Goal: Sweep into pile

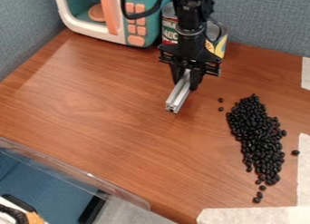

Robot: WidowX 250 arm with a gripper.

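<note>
Beans: I see the black beans (pixel 260 139) in a long patch, strays beside it.
Bar: metal bar (pixel 178 96), slanting down, apart from the beans.
Claw: my claw (pixel 186 82) is clamped on that bar.
Behind: cans (pixel 220 45), toy microwave (pixel 145 26).

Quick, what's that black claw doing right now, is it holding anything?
Gripper: closed on a silver metal bar.

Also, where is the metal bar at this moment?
In the camera view, the bar is in the hand, above centre, left of the black beans.
</note>
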